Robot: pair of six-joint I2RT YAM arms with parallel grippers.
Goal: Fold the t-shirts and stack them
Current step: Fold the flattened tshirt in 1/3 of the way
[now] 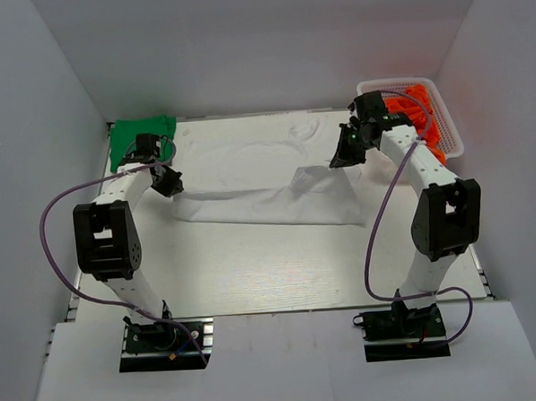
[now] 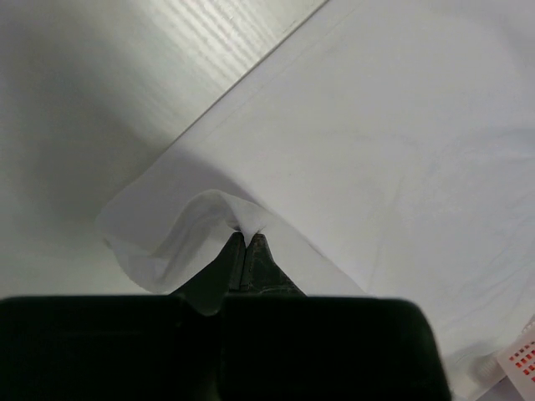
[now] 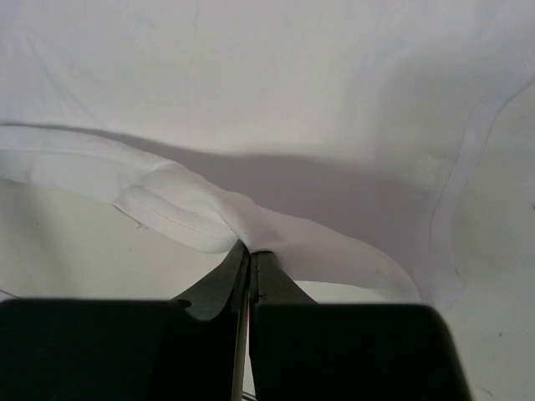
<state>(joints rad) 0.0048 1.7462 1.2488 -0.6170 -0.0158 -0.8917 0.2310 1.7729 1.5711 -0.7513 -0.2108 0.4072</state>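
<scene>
White walls box in a pale wood-grain table (image 1: 254, 273), seen from above. Across its middle lies the white t-shirt (image 1: 247, 152), its far part flat and its near edge raised off the wood in a sagging band between the two arms. At the table's 10 o'clock corner the green t-shirt (image 1: 134, 140) sits bunched, right beside the white one. At 2 o'clock stands a white basket (image 1: 454, 139) with orange items (image 1: 425, 104) inside.

The left gripper (image 1: 170, 182) is clamped on a pinch of white cloth at the shirt's 9 o'clock side. Its wrist view shows the fingers together with fabric peaking over them. The right gripper (image 1: 344, 158) is likewise closed on a hemmed edge at the 3 o'clock side, the cloth draping away from its tips.

The step in hand looks like a fold of the near edge toward 12 o'clock. To do it well, both arms should travel at one height and pace, with the band between them lightly taut so no crease forms mid-span. The right arm appears farther toward 12 o'clock than the left, so the left should draw level before lowering. Release should come only once the lifted edge lies square on the flat part.
</scene>
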